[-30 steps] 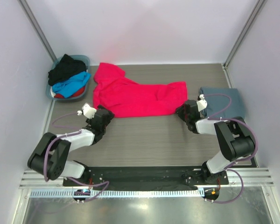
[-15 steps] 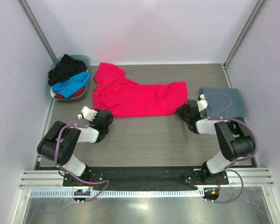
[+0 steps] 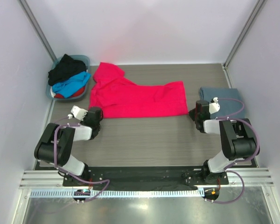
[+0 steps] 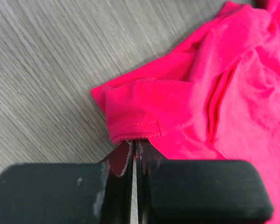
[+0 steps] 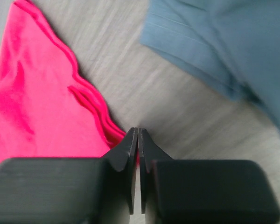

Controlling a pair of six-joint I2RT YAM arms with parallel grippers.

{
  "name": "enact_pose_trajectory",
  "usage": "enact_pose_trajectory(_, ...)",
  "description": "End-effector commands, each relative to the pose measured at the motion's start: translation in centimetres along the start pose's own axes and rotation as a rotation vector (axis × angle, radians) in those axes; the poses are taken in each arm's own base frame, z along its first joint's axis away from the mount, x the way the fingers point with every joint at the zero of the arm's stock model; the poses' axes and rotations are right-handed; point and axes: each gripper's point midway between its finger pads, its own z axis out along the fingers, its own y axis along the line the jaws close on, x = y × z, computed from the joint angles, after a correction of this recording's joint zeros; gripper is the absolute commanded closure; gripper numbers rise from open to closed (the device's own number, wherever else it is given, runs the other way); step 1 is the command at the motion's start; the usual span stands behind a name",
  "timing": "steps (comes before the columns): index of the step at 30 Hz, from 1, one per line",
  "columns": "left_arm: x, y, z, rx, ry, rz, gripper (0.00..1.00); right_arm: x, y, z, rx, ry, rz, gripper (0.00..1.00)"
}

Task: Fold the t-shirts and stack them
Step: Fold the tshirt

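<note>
Both arms are folded low over the table (image 3: 144,135), with the elbows raised and the forearms reaching forward toward the cloth. The left gripper (image 3: 99,113) sits at the near left corner of the red-pink t-shirt (image 3: 140,98). Its black fingers (image 4: 116,170) are pressed together, and the stitched hem of a sleeve is pinched between them. The right gripper (image 3: 193,112) sits at the near right corner of the same shirt. Its fingers (image 5: 147,144) are also closed, and the doubled edge of the cloth appears to be caught there, although the tips hide the contact.

The red-pink t-shirt lies stretched across the middle of the table between the two grippers. It is mostly flat, with soft wrinkles and a bunched part at its far left end. The fabric is a thin matte knit, and the table has a grey wood grain.

The slate grey-blue t-shirt (image 3: 224,93) lies folded as a neat rectangle on the right, just beside the right gripper and apart from the red-pink one. At the far left corner a round basket (image 3: 82,57) holds a black t-shirt (image 3: 65,67), a bright blue t-shirt (image 3: 72,84) and a red t-shirt (image 3: 67,96), all crumpled together.
</note>
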Motion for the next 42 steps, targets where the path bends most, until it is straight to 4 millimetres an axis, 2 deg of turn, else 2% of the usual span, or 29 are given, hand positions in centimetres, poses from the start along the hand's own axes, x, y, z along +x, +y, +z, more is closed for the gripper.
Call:
enact_pose_trajectory(1, -1.4, -0.8, -0.8, 0.036, -0.019, 0.015, 1.00, -2.0, -0.3, -1.1, 0.023, -0.076, -0.004, 0.95)
enact_pose_trajectory(3, -0.9, -1.8, -1.2, 0.079, 0.021, 0.022, 1.00, -2.5, 0.0, -1.7, 0.010, -0.092, 0.012, 0.95)
enact_pose_trajectory(6, -0.4, -2.3, -1.3, 0.099, 0.054, 0.006, 1.00, -2.6, 0.0, -2.4, 0.005, -0.088, 0.013, 0.71)
enact_pose_trajectory(7, -0.3, -2.6, -1.3, 0.110, 0.056, -0.001, 1.00, -2.9, 0.6, -3.1, -0.022, -0.096, 0.023, 0.60)
enact_pose_trajectory(8, -0.2, -2.8, -1.3, 0.115, 0.064, -0.004, 1.00, -3.0, 0.9, -3.4, -0.044, -0.103, 0.036, 0.56)
enact_pose_trajectory(9, -0.1, -3.0, -1.3, 0.116, 0.067, -0.006, 1.00, -2.2, 0.8, -4.0, -0.058, -0.091, 0.044, 0.52)
enact_pose_trajectory(10, 0.1, -3.1, -1.2, 0.120, 0.079, -0.006, 1.00, -2.3, 1.2, -4.5, -0.077, -0.097, 0.055, 0.42)
enact_pose_trajectory(11, 0.1, -3.3, -1.2, 0.122, 0.081, -0.007, 1.00, -1.9, 1.3, -4.8, -0.086, -0.090, 0.057, 0.38)
enact_pose_trajectory(13, 0.1, -3.3, -1.3, 0.112, 0.087, -0.019, 1.00, -0.8, 1.6, -5.0, -0.103, -0.063, 0.045, 0.37)
enact_pose_trajectory(16, 0.1, -3.5, -1.5, 0.122, 0.096, -0.025, 1.00, 0.5, 2.1, -4.4, -0.133, -0.018, 0.058, 0.42)
enact_pose_trajectory(20, 0.0, -3.7, -1.6, 0.127, 0.096, -0.033, 1.00, 2.4, 2.2, -2.9, -0.134, 0.048, 0.062, 0.44)
enact_pose_trajectory(26, 0.2, -3.7, -1.7, 0.131, 0.104, -0.038, 1.00, 2.4, 2.2, -1.4, -0.100, 0.022, 0.031, 0.44)
enact_pose_trajectory(27, 0.0, -3.7, -1.6, 0.130, 0.100, -0.040, 1.00, 2.2, 2.7, -1.0, -0.104, 0.019, 0.026, 0.49)
enact_pose_trajectory(28, 0.0, -3.7, -1.6, 0.128, 0.097, -0.039, 1.00, 2.6, 2.3, -0.5, -0.085, 0.027, 0.015, 0.53)
enact_pose_trajectory(30, -0.1, -3.4, -1.6, 0.119, 0.090, -0.037, 1.00, 2.3, 1.5, -0.1, -0.046, 0.008, 0.005, 0.66)
enact_pose_trajectory(32, -0.3, -3.2, -1.7, 0.112, 0.083, -0.034, 1.00, 1.8, 1.5, -0.4, -0.047, -0.010, 0.006, 0.80)
enact_pose_trajectory(33, -0.3, -3.0, -1.6, 0.107, 0.080, -0.033, 1.00, 1.7, 1.2, -0.6, -0.039, -0.018, 0.008, 0.92)
enact_pose_trajectory(34, -0.4, -2.9, -1.6, 0.104, 0.073, -0.030, 1.00, 1.2, 1.7, -1.0, -0.054, -0.031, 0.017, 0.96)
enact_pose_trajectory(38, -0.6, -2.4, -1.4, 0.087, 0.055, -0.009, 0.96, 0.2, 1.4, -2.0, -0.052, -0.068, 0.041, 0.99)
enact_pose_trajectory(42, -1.3, -1.5, -1.3, 0.042, 0.016, -0.011, 0.86, -0.1, 1.1, -2.5, -0.058, -0.067, 0.070, 0.99)
